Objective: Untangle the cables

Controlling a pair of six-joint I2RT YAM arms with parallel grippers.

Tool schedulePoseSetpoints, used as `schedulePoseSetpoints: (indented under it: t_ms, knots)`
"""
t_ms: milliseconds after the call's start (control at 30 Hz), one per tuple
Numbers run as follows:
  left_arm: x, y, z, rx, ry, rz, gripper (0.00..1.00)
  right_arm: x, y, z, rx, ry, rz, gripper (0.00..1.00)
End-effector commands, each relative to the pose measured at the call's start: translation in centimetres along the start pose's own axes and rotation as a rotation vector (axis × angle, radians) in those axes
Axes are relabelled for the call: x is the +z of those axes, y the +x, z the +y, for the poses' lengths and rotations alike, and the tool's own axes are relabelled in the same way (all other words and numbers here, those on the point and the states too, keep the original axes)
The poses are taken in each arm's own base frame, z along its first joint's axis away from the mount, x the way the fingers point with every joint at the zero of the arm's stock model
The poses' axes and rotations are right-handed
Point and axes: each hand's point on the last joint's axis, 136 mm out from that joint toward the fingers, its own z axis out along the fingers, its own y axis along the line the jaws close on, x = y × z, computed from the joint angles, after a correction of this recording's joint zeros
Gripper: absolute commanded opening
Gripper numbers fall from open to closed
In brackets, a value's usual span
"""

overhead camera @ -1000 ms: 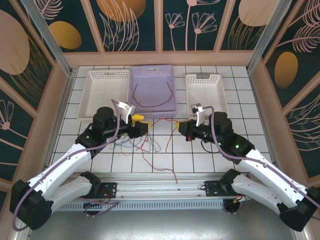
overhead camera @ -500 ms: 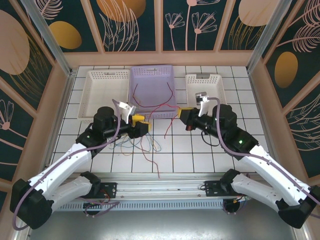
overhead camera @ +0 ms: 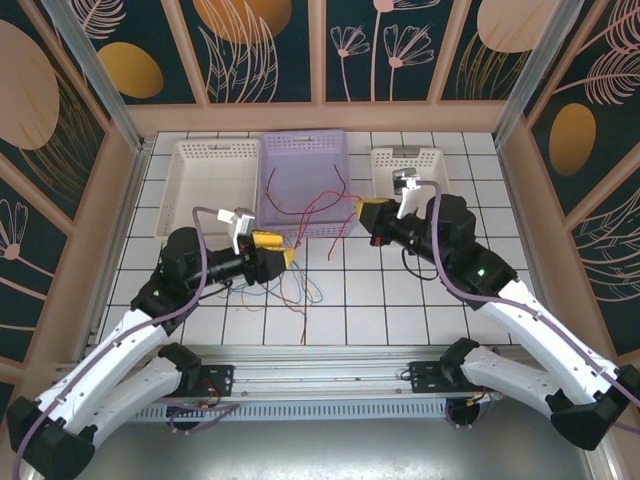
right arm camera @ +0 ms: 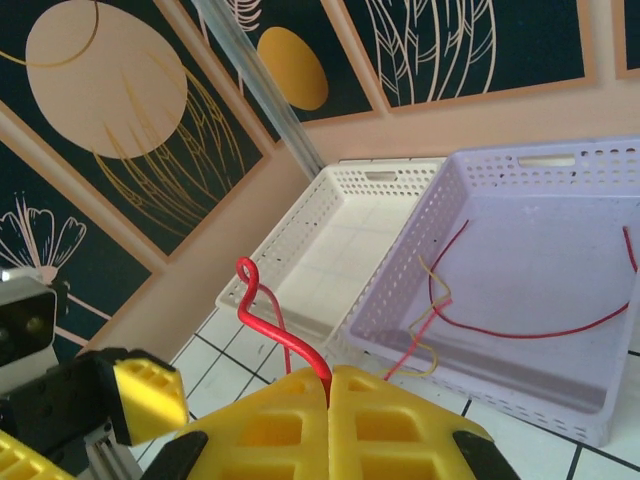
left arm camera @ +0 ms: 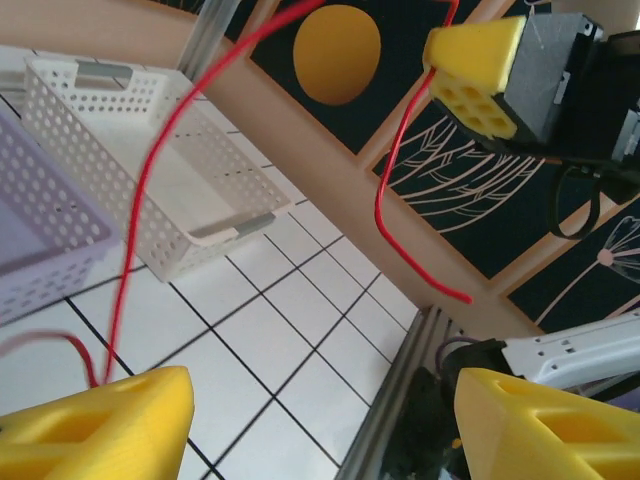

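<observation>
Cables (overhead camera: 290,286): thin, limp wires in red, blue and tan, lying in a loose knot on the white-tiled desk (overhead camera: 400,300) just in front of the left pincer (overhead camera: 272,252). I cannot count the strands in the knot; they cross too closely.

One red cable (left arm camera: 378,205) rises from that area to the right pincer (right arm camera: 328,385). Its blocky yellow fingers, moulded with square hollows, are pressed flat together on the wire. A short loop sticks up above the pinch.

From the left wrist I see a long run of red wire slanting down past one of the left fingers (left arm camera: 100,420). The left pincer stands wide open, its two yellow fingers well apart.

Baskets: three in a row at the far edge of the desk, all perforated plastic. One purple basket (overhead camera: 303,136) sits in the middle, with two white baskets (overhead camera: 215,145) either side. Inside the purple one I count at least one red strand (right arm camera: 530,334) and one tan strand (right arm camera: 432,285), both slack curves on its floor.
</observation>
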Motion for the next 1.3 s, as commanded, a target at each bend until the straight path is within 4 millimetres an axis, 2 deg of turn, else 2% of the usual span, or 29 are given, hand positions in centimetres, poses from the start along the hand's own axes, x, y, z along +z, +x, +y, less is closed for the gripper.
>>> schedulePoseSetpoints:
  t_ms: [0, 200, 533, 767, 900, 1033, 1100, 1267]
  knots:
    - [-0.1, 1.5, 0.0, -0.094, 0.044, 0.017, 0.69, -0.3, -2.3, 0.9, -0.014, -0.035, -0.056, 0.00]
    - [0.0, 2.6, 0.0, -0.116, 0.041, 0.037, 0.69, -0.3, -3.4, 0.5, -0.009, -0.030, -0.073, 0.00]
    - [2.6, 6.2, 3.0, -0.108, -0.105, 0.148, 0.69, -0.5, -4.5, 0.7, 0.003, -0.050, -0.083, 0.00]
    - [3.2, 5.5, 5.3, -0.056, -0.236, 0.141, 0.69, -0.6, -4.8, 1.1, -0.002, -0.063, -0.077, 0.00]
    - [2.4, 4.6, 6.8, -0.025, -0.345, 0.110, 0.69, -0.8, -4.9, 1.1, -0.007, -0.061, -0.080, 0.00]
    - [2.5, 4.6, 7.5, -0.029, -0.371, 0.093, 0.68, -0.7, -4.8, 1.3, -0.003, -0.073, -0.076, 0.00]
    - [2.7, 4.8, 7.7, -0.037, -0.368, 0.096, 0.62, -0.6, -4.8, 1.4, 0.001, -0.081, -0.075, 0.00]
    - [3.4, 4.9, 7.7, -0.044, -0.341, 0.088, 0.32, -0.6, -4.7, 1.5, 0.004, -0.084, -0.071, 0.00]
